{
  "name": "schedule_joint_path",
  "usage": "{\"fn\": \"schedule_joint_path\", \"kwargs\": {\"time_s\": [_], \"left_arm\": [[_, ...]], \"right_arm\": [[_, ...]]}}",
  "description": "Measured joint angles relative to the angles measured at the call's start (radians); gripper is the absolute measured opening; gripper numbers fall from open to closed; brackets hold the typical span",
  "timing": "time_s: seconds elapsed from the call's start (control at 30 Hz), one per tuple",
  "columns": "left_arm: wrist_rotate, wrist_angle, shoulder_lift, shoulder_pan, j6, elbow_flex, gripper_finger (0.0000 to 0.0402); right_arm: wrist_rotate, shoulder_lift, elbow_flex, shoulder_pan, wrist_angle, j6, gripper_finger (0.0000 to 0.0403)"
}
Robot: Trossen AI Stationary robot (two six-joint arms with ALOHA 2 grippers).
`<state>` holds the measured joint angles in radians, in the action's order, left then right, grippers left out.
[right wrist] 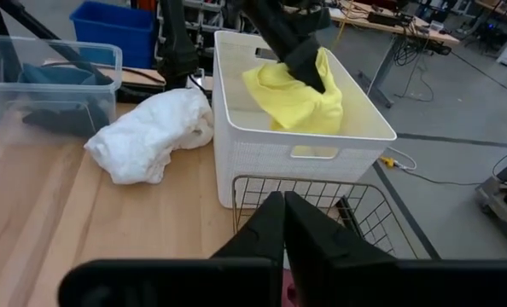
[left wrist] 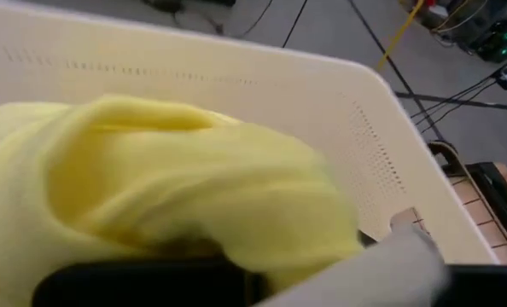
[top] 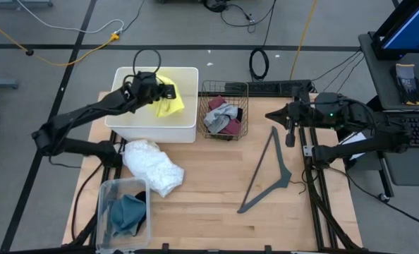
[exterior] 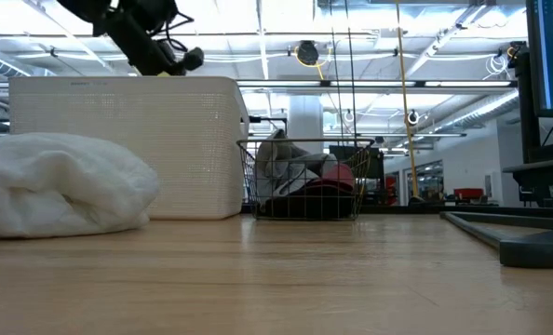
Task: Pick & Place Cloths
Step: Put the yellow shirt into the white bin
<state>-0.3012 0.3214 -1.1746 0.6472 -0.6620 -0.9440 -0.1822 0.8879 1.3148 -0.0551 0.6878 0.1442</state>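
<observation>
Teal cloth (top: 128, 212) in clear bin (top: 104, 189); yellow cloth (top: 168, 101) in left pincer (top: 160, 92) over white basket (top: 188, 125); right pincer (right wrist: 284, 223) closed, empty.

Both arms are black all over, built of slim tubular links joined by chunkier rounded housings. The left arm (top: 89, 113) ends in a blocky black wrist with a black cable looping up above it. The right arm (top: 357, 120) has a small green light glowing on its wrist housing, and black cables trail off behind it. The right claw (right wrist: 284, 223) has two flat, matte black fingers (right wrist: 262, 230) tapering to narrow tips, mounted on a wide black crossbar.
</observation>
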Motion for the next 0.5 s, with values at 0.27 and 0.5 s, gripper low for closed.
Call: {"fn": "schedule_joint_path", "kwargs": {"time_s": [0.27,0.5], "left_arm": [[0.068,0.047,-0.073,0.046,-0.056,-0.019,0.0041],[0.069,0.301,-0.199,0.071,-0.027,-0.19,0.0041]], "right_arm": [[0.0,0.0,0.0,0.0,0.004,0.01,0.0001],[-0.003,0.0,0.0,0.0,0.004,0.012,0.0001]]}}
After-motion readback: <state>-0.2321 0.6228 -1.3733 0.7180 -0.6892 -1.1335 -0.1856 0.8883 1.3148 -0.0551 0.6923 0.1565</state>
